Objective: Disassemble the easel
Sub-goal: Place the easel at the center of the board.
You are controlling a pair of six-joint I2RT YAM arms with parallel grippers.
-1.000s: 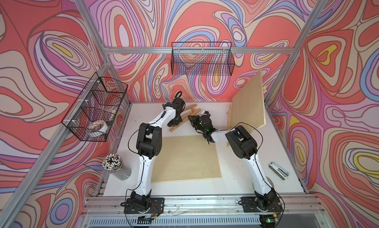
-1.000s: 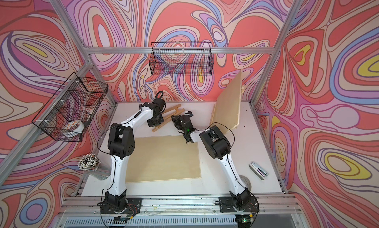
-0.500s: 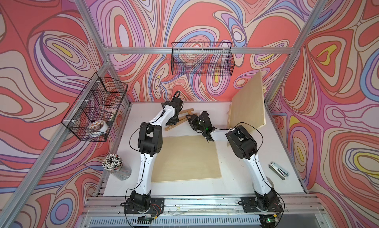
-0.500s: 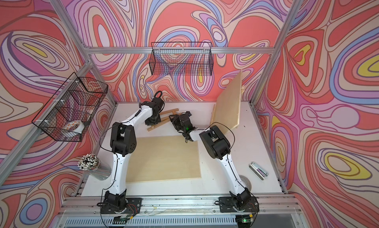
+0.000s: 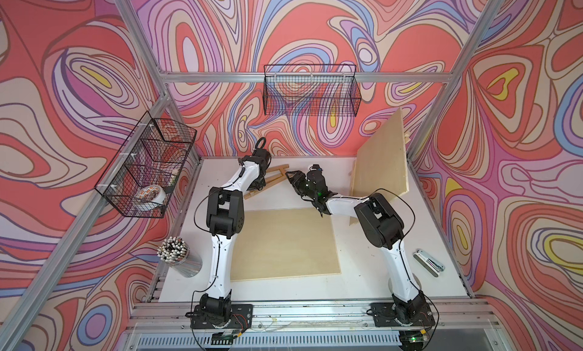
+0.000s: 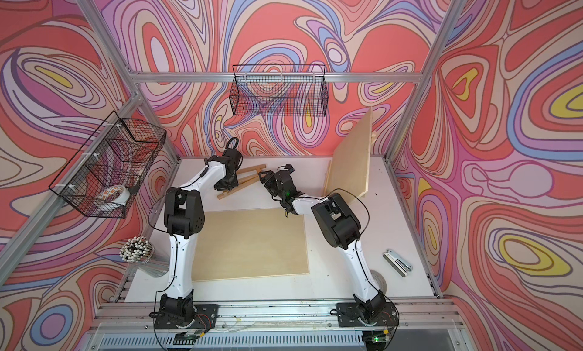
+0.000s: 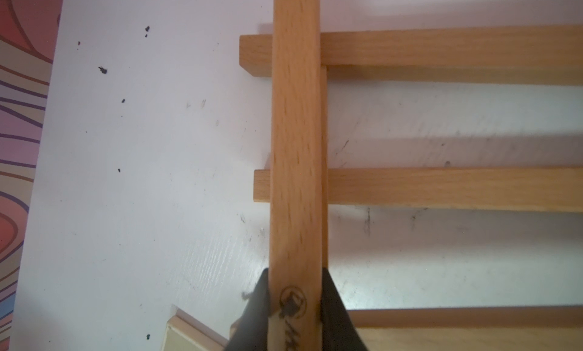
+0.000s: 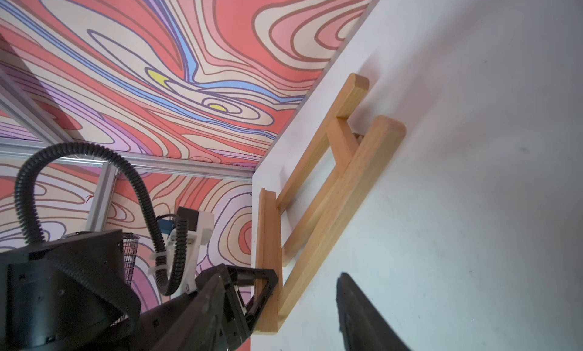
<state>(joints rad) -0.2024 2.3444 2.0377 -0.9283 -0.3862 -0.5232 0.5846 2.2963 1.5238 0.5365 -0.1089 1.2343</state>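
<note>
1. Left claw [image 5: 259, 184] is down on the easel [image 5: 273, 178], upper middle of the frame in both top views. Its own wrist hides the jaws from up here. Right claw [image 5: 291, 176] hangs just to the right of the wood, jaws apart, nothing in them.
2. Both top views agree on where things lie. The easel [image 6: 247, 179] is flat on the table [image 6: 347, 270] near the back wall, above the flat board [image 6: 249, 242] and left of the leaning board [image 6: 350, 156]. Lying flat, I'd say, it lets parts be drawn out sideways rather than lifted.
3. Left wrist view now, and there's the grip! The crossbar [image 7: 295, 138] runs up the centre, and two black fingers [image 7: 255, 308] pinch it from both sides at the bottom edge, right at a burnt stamp. So the left claw [image 7: 296, 289] is clamped on the crossbar. The rails [image 7: 441, 188] run off to the right edge, passing under it. A hold that near one end looks meant to pin the frame down.
4. Right wrist view: the easel [image 8: 331, 191] slants from lower centre to upper right. The left claw [image 8: 266, 289] grips the crossbar [image 8: 268, 232] at lower centre. Both dark fingers [image 8: 362, 318] of the right claw show along the bottom, the right one over bare table, just beside a rail and not touching it. My read is that one arm anchors while the other is free to take a rail. Every joint looks joined, so the job is at an early stage.
</note>
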